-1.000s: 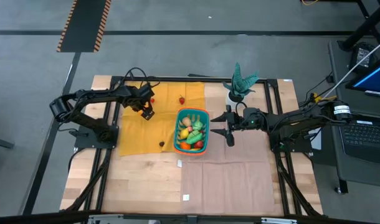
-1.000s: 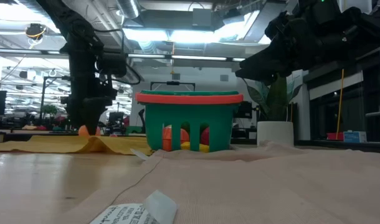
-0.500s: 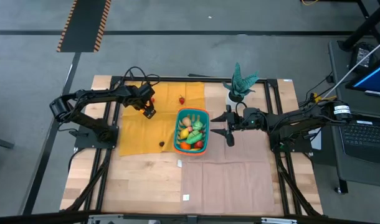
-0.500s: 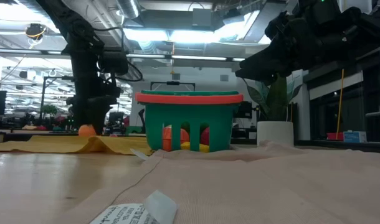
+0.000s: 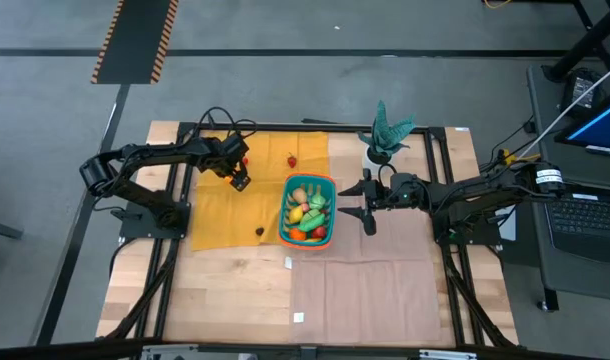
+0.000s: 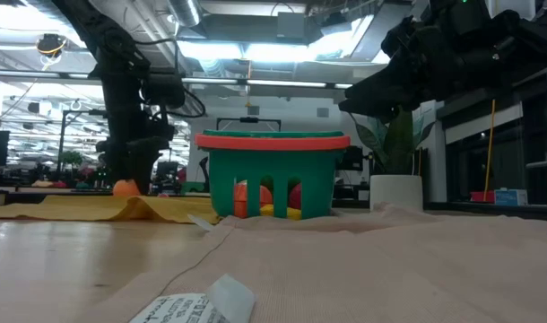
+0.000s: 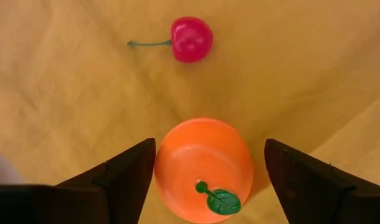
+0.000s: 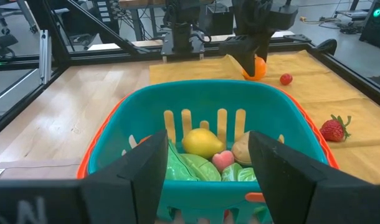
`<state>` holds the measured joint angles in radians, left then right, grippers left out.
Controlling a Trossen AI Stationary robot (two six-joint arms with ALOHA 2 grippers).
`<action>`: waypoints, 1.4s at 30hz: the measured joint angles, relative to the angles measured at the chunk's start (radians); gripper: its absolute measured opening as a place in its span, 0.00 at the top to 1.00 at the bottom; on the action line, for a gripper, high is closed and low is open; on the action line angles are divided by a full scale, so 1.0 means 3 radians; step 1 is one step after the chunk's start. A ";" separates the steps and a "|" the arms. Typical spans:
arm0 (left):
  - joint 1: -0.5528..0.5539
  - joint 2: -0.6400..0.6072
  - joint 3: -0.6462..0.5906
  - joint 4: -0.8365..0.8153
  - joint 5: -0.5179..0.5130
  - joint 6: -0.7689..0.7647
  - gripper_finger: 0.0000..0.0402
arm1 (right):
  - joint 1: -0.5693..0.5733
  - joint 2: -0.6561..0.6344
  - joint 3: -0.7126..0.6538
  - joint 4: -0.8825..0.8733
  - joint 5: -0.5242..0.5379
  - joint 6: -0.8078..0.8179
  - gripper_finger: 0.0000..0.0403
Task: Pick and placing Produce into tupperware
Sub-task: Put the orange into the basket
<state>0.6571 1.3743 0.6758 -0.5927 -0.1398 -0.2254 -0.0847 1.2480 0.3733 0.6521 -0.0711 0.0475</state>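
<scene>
Meanwhile, the left claw (image 7: 204, 180) is hanging low over the yellow cloth (image 5: 213, 205) with its fingers spread wide on either side of the toy orange (image 7: 204, 169), apparently not gripping it. The orange is sitting upright, its leaf facing the wrist camera. Just beyond it, the cherry (image 7: 191, 39) is lying with its stem pointing sideways. The teal basket (image 5: 307, 210) is standing mid-counter, long axis running front to back, holding produce. The right claw (image 5: 366, 203) is waiting beside it, partly open and empty.
</scene>
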 joint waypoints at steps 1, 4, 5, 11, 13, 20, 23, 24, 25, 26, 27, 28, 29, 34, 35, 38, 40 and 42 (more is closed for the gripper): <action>0.0000 0.0000 -0.0001 -0.0004 0.0000 0.0000 0.27 | 0.0001 0.0000 0.0000 0.0000 0.0001 0.0000 0.44; 0.0000 0.0000 -0.0036 0.0008 0.0000 0.0001 0.28 | 0.0001 0.0000 0.0001 0.0000 0.0000 0.0001 0.44; 0.0000 0.0000 -0.0062 0.0007 0.0000 0.0000 0.28 | 0.0000 0.0000 0.0000 0.0000 0.0000 0.0001 0.44; 0.0000 0.0003 -0.0228 0.0106 0.0000 0.0000 0.28 | 0.0000 0.0000 0.0001 0.0000 0.0001 -0.0001 0.44; 0.0000 0.0003 -0.0230 0.0129 0.0000 0.0000 0.28 | 0.0001 0.0000 0.0000 0.0000 0.0000 0.0000 0.44; 0.0008 0.0003 -0.0230 0.0264 -0.0003 0.0031 0.28 | 0.0001 0.0000 0.0001 0.0000 0.0001 0.0001 0.44; 0.0037 0.0003 -0.0230 0.0247 -0.0001 0.0064 0.28 | 0.0000 0.0000 0.0000 0.0000 0.0000 0.0001 0.44; 0.0047 0.0003 -0.0230 0.0229 0.0004 0.0065 0.28 | 0.0001 0.0000 0.0001 0.0000 0.0000 0.0001 0.44; 0.0056 0.0003 -0.0230 0.0209 0.0007 0.0065 0.28 | 0.0001 0.0000 0.0000 0.0000 0.0000 0.0001 0.44; 0.0067 0.0003 -0.0230 0.0186 0.0010 0.0064 0.28 | -0.0001 0.0000 0.0001 0.0000 0.0000 0.0001 0.44; 0.0077 0.0003 -0.0230 0.0160 0.0014 0.0065 0.28 | 0.0001 0.0000 0.0000 0.0000 0.0001 0.0001 0.44; 0.0086 0.0003 -0.0230 0.0139 0.0014 0.0064 0.28 | 0.0000 0.0000 0.0000 0.0000 0.0000 0.0001 0.44; 0.0089 0.0003 -0.0230 0.0133 0.0014 0.0065 0.28 | 0.0000 0.0000 0.0000 0.0000 0.0001 0.0001 0.44; 0.0093 0.0003 -0.0230 0.0145 0.0015 0.0064 0.28 | 0.0000 0.0000 0.0001 0.0000 0.0000 0.0000 0.44; 0.0093 0.0003 -0.0230 0.0145 0.0015 0.0064 0.28 | 0.0000 0.0000 0.0001 0.0000 0.0000 0.0001 0.44; 0.0093 0.0003 -0.0230 0.0145 0.0016 0.0064 0.28 | 0.0001 0.0000 0.0001 0.0000 0.0000 0.0000 0.44; 0.0093 0.0003 -0.0230 0.0146 0.0017 0.0071 0.29 | 0.0001 0.0000 0.0001 0.0000 0.0000 0.0000 0.44; 0.0093 0.0003 -0.0230 0.0146 0.0018 0.0085 0.33 | 0.0000 0.0000 0.0001 0.0000 0.0000 -0.0001 0.44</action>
<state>0.6849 1.3750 0.6067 -0.5488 -0.1345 -0.1999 -0.0847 1.2480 0.3736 0.6521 -0.0710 0.0472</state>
